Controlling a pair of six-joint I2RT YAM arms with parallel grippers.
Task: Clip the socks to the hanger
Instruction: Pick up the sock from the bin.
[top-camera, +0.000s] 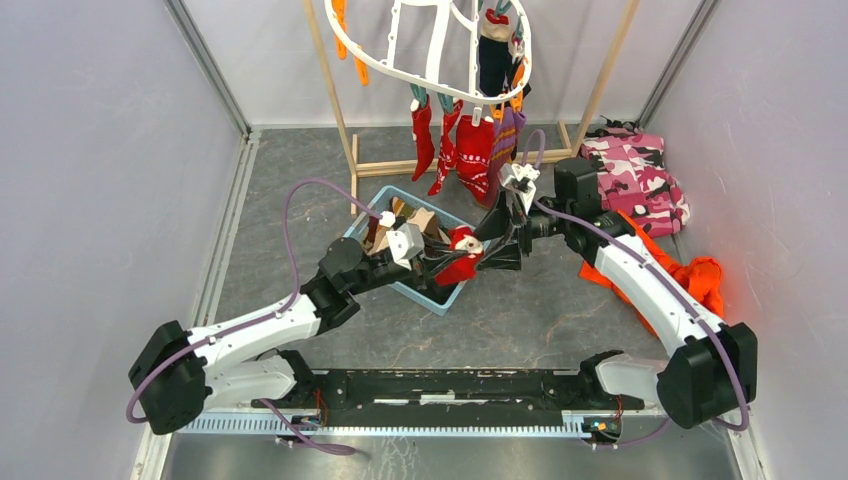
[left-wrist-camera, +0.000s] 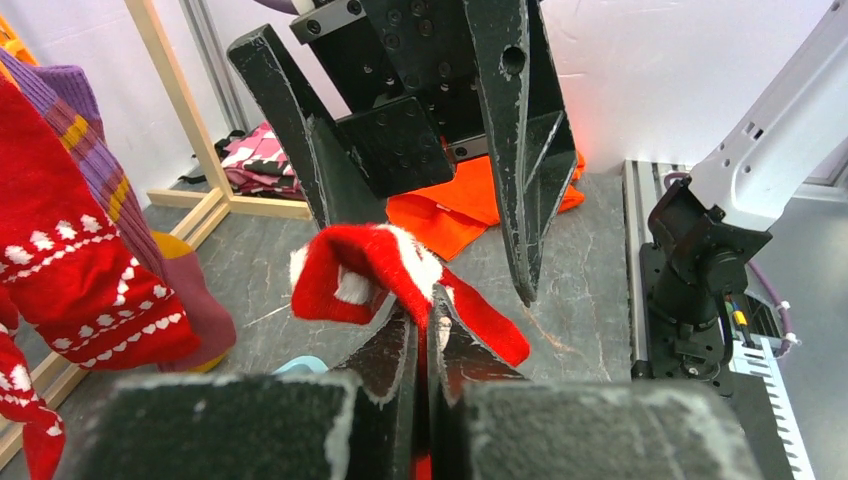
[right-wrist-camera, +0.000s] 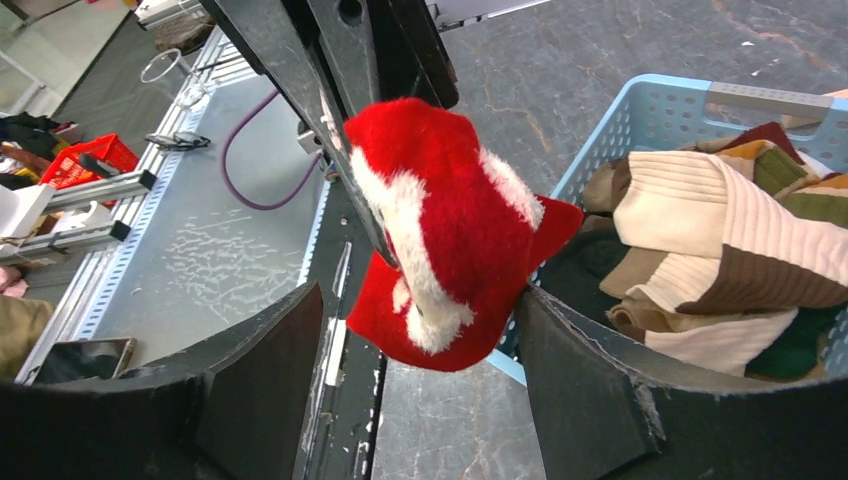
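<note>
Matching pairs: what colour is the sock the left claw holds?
Red sock, white patches; right wrist view.

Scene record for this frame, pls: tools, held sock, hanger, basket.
left tool: shut on red-white sock
right tool: open, one finger on each side of the sock
sock: held up near the basket rim, not clipped
hanger: carries clipped socks, red, navy and purple
basket: blue, holds loose socks
</note>
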